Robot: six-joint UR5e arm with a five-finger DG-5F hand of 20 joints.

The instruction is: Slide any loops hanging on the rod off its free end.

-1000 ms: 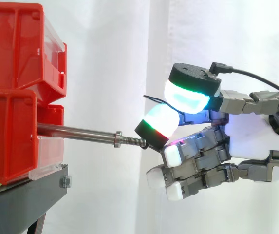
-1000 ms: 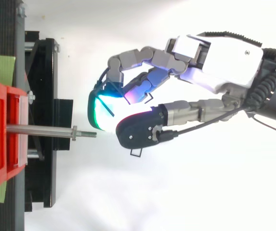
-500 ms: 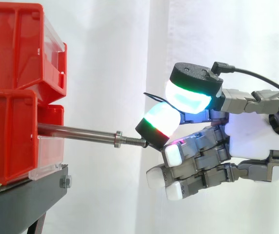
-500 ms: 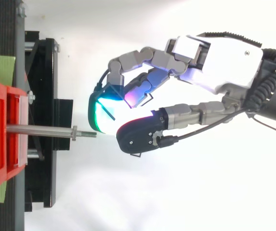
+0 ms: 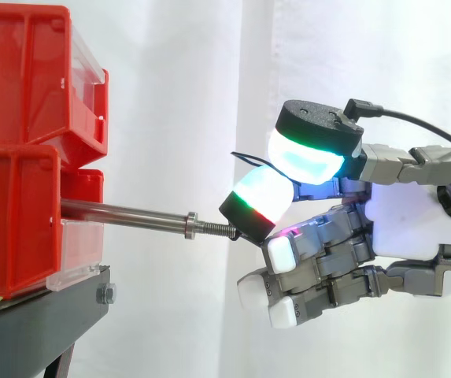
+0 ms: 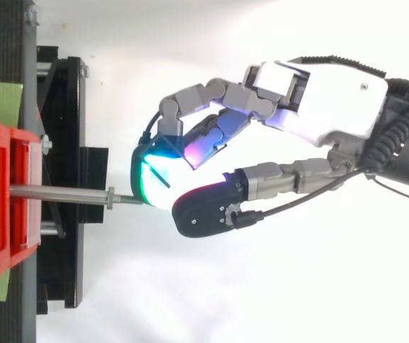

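A steel rod [image 5: 123, 213] sticks out level from the red bins, and its threaded free end [image 5: 219, 229] points right. My hand [image 5: 406, 213] sits right at that free end, with a green-glowing fingertip [image 6: 147, 179] touching the rod tip. A thin black loop [image 5: 245, 157] shows as a fine strand pinched between that fingertip and the cyan-glowing thumb pad [image 5: 308, 161]. The strand [image 6: 160, 176] crosses the glowing pad in the top view. The remaining fingers are curled below. I see no loop on the bare length of the rod [image 6: 61, 192].
Two stacked red bins [image 5: 20, 79] stand on a black stand [image 5: 36, 331] at the left. A nut [image 5: 190, 223] sits on the rod just behind the thread. A white curtain hangs behind everything.
The hand has turned a little and its thumb tip has edged towards the bottom of the top view. The pinch on the black strand holds.
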